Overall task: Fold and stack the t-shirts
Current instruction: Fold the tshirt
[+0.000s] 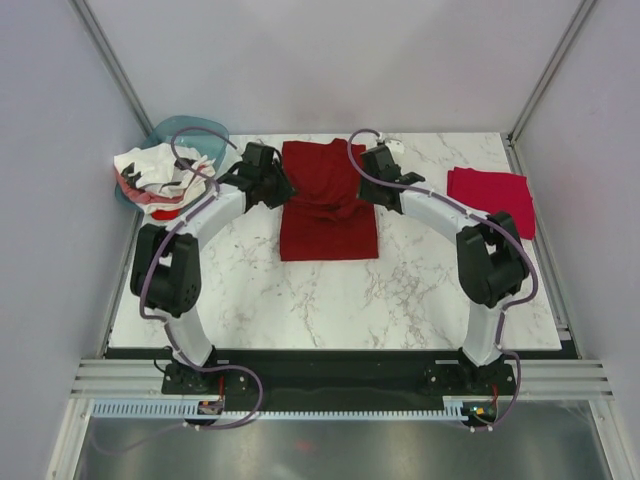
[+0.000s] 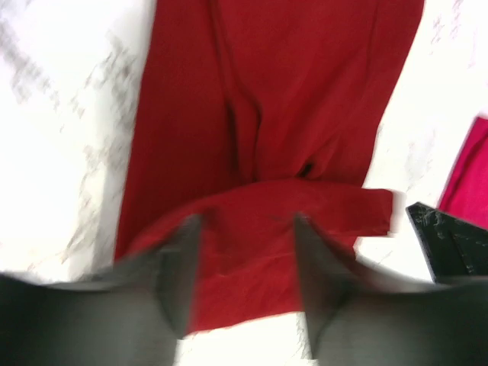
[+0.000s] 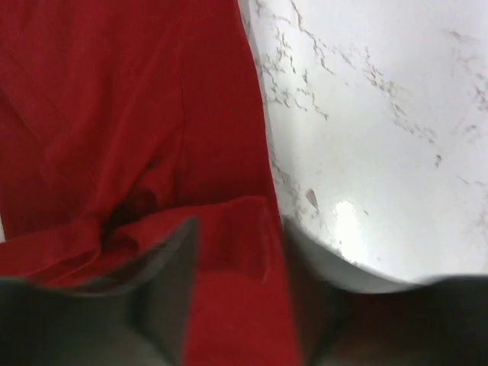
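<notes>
Your left gripper [image 2: 245,223] and right gripper [image 3: 238,225] hang released over the maroon shirt [image 1: 328,225]; lift straight up without dragging the fold.

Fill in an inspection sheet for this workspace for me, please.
Surface: white marbled table, no spills seen.
Job's things: dark red t-shirt spread at centre back, with a fold across its middle; crimson t-shirt folded at the right edge; white t-shirts heaped in the teal basin, back left.
Clutter: nothing seen.
Grippers: left claw and right claw over opposite sides of the dark red t-shirt, jaws parted.
Cables: purple cables loop along both arms; the right one crosses above the shirt's far corner.
Surroundings: grey walls; metal rail at the near edge.
</notes>
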Robot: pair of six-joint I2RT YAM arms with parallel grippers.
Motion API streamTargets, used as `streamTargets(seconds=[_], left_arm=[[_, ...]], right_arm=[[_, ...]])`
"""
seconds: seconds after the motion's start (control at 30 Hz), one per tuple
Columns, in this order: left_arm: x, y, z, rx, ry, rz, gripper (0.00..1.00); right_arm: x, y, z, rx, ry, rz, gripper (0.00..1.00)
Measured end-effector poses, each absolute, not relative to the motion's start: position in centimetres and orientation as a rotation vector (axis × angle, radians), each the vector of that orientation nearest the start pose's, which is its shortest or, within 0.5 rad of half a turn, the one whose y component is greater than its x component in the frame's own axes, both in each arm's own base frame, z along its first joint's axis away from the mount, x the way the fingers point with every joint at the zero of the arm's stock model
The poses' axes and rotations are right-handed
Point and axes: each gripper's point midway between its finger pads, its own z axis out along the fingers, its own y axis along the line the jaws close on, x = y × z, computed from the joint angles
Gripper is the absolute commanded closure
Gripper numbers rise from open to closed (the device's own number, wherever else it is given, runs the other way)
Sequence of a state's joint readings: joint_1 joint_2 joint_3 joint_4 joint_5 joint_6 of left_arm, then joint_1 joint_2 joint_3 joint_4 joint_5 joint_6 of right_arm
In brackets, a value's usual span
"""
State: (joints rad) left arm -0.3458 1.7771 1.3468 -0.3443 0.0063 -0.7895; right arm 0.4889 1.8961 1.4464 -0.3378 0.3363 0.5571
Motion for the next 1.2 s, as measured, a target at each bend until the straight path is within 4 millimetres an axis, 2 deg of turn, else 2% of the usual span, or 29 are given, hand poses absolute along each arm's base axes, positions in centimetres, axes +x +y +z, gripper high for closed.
streamTargets(seconds=[0.03, 0.07, 0.17, 0.23, 0.3, 0.37, 0.47, 0.6, 0.73, 0.8, 0.87, 1.07, 1.17, 1.2], left_arm=[[44.8, -19.1, 12.8, -0.535, 2.361, -0.563, 0.21], [46.0, -19.2, 12.6, -0.538, 2.360, -0.583, 0.11], [48.3, -18.4, 11.6, -0.561, 2.366, -0.604, 0.10], [48.2, -17.2, 10.5, -0.587, 2.383, -0.583, 0.10], [47.1, -16.3, 9.5, -0.605, 2.398, -0.563, 0.10], [44.4, -15.6, 8.1, -0.613, 2.427, -0.547, 0.12], [39.4, -15.1, 6.2, -0.610, 2.480, -0.534, 0.15], [34.1, -14.6, 4.4, -0.588, 2.509, -0.546, 0.16], [30.6, -14.2, 3.5, -0.567, 2.493, -0.573, 0.20], [30.2, -14.2, 3.5, -0.560, 2.470, -0.592, 0.23], [30.4, -14.6, 3.5, -0.547, 2.450, -0.628, 0.25], [31.7, -16.7, 3.6, -0.496, 2.415, -0.759, 0.26], [31.6, -17.0, 3.7, -0.485, 2.414, -0.767, 0.27], [31.6, -17.0, 3.6, -0.484, 2.414, -0.766, 0.28]], right_arm=[[46.9, 20.2, 11.1, 0.250, 2.288, 0.139, 0.21], [47.8, 20.2, 11.2, 0.260, 2.277, 0.142, 0.19], [49.4, 19.7, 11.9, 0.283, 2.247, 0.153, 0.19], [49.7, 19.2, 12.3, 0.296, 2.235, 0.163, 0.21], [49.0, 18.7, 12.2, 0.305, 2.243, 0.174, 0.23], [47.4, 18.5, 11.8, 0.306, 2.267, 0.200, 0.27], [43.8, 18.3, 10.3, 0.299, 2.333, 0.258, 0.31], [38.7, 17.7, 7.2, 0.289, 2.432, 0.299, 0.33], [34.3, 16.8, 3.7, 0.280, 2.533, 0.313, 0.35], [32.9, 16.6, 2.4, 0.277, 2.566, 0.324, 0.38], [33.3, 17.4, 2.9, 0.274, 2.537, 0.392, 0.39], [34.0, 19.6, 2.7, 0.265, 2.509, 0.541, 0.43], [34.2, 20.1, 2.8, 0.265, 2.502, 0.576, 0.51], [34.1, 20.1, 2.7, 0.269, 2.501, 0.579, 0.59]])
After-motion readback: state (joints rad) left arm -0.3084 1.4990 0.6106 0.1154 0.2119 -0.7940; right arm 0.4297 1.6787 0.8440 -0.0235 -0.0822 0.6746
